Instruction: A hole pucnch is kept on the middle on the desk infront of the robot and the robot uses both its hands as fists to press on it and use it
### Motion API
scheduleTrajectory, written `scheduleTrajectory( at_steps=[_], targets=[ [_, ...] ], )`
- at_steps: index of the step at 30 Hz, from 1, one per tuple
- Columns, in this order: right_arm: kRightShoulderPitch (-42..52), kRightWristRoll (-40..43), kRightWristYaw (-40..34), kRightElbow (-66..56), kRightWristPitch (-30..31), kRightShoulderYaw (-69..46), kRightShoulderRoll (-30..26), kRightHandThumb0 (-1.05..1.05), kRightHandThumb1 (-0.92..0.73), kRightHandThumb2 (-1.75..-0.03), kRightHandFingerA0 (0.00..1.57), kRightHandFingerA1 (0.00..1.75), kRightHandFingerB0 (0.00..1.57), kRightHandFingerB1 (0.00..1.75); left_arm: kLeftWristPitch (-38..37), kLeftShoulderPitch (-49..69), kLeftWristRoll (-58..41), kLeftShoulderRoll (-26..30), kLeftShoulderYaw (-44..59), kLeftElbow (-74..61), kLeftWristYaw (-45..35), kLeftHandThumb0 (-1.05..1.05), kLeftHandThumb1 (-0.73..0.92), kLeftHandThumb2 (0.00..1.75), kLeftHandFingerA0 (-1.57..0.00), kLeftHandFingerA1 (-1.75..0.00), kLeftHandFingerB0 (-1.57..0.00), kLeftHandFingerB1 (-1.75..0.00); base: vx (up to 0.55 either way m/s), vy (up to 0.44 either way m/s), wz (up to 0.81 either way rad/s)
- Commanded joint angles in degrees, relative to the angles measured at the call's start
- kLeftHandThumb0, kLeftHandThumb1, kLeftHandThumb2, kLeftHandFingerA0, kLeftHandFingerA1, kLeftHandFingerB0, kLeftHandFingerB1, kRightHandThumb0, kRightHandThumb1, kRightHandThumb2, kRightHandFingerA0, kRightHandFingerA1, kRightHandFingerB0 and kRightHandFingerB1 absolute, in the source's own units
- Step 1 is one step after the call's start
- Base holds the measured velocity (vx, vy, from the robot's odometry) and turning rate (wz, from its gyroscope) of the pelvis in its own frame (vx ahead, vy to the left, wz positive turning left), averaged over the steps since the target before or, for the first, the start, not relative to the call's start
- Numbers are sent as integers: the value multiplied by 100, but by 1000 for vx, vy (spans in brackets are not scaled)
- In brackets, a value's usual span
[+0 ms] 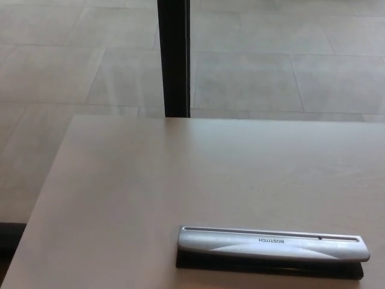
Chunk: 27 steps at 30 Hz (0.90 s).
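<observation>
While hole punch (272, 251) lies flat on desk (150, 180) | both hands unseen | fingers' state untellable

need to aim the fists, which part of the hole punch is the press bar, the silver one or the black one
The silver top bar, printed BOSTITCH; the black base lies under it on the desk.

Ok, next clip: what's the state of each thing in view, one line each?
Hole punch: lying flat on the desk near its front edge, handle up, untouched.
Desk: bare except for the punch.
Black post: upright on the floor beyond the desk's far edge.
Left hand: not in view.
Right hand: not in view.
</observation>
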Motion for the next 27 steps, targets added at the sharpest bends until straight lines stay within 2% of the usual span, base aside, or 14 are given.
scheduleTrajectory(
  at_steps=[1,2,5,7,10,11,12,15,17,18,20,23,24,27],
  targets=[
    [-807,966,431,-3089,229,745,505,-79,-44,-116,152,153,114,119,1193,-1452,-1016,-561,-1072,-3352,650,-16,68,101,-88,-175,-69,-137,0,0,0],
    [-726,1119,317,-3886,466,1006,766,-85,-48,-99,133,155,117,114,1202,-1529,-1002,-665,-1371,-3538,481,-15,63,112,-90,-175,-72,-138,0,0,0],
    [-473,1429,391,-4960,743,1415,1138,-76,-51,-102,130,156,109,109,1330,-1659,-1054,-995,-1774,-3793,411,-17,60,111,-92,-175,-76,-131,0,0,0],
    [-214,1501,360,-5523,943,1661,1282,-62,-52,-111,118,172,95,121,1363,-1620,-933,-1150,-2089,-3924,287,-21,60,114,-94,-175,-73,-140,0,0,0],
    [446,1391,337,-6498,1119,2340,1694,-48,-51,-109,132,165,92,128,1525,-1337,-918,-1597,-2891,-4274,47,-29,59,104,-93,-175,-78,-136,0,0,0],
    [447,1383,332,-6523,1143,2341,1710,-48,-51,-109,132,165,92,128,1539,-1330,-915,-1603,-2884,-4294,50,-29,59,104,-93,-175,-78,-136,0,0,0],
    [548,1365,297,-6686,1226,2475,1790,-43,-57,-107,110,175,82,141,1602,-1265,-1007,-1699,-3011,-4352,8,-27,58,110,-93,-175,-76,-134,0,0,0],
    [954,1147,413,-6967,1168,2991,2124,-31,-63,-110,107,175,75,148,1521,-934,-682,-1910,-3639,-4248,-288,-27,69,99,-92,-175,-74,-147,0,0,0],
    [1216,1019,620,-6912,1026,3229,2297,-31,-63,-113,109,175,81,141,1434,-763,-494,-2163,-3984,-4093,-291,-28,70,102,-92,-175,-72,-153,0,0,0],
    [1321,958,723,-6882,961,3324,2342,-32,-63,-111,108,175,81,141,1502,-691,-556,-2253,-4094,-4066,-316,-29,69,101,-96,-175,-65,-173,0,0,0],
    [1478,1149,834,-6864,1147,3425,2464,-35,-62,-107,109,175,82,140,1507,-539,-617,-2329,-4353,-3961,-522,-33,66,106,-102,-175,-73,-175,0,0,0],
    [1638,1053,904,-6836,1210,3530,2514,-35,-61,-107,110,175,82,140,1463,-335,-524,-2494,-4640,-3925,-477,-33,65,105,-100,-175,-70,-174,0,0,0],
    [1670,1065,1014,-6787,1197,3569,2508,-36,-63,-105,110,175,73,150,1587,-301,-485,-2513,-4724,-3950,-404,-36,65,102,-99,-175,-69,-174,0,0,0],
    [1869,1088,1038,-6746,1380,3751,2621,-33,-62,-106,110,175,79,136,1623,9,-452,-2931,-5036,-3648,-173,-30,69,107,-97,-175,-66,-175,0,0,0]
  ],
)
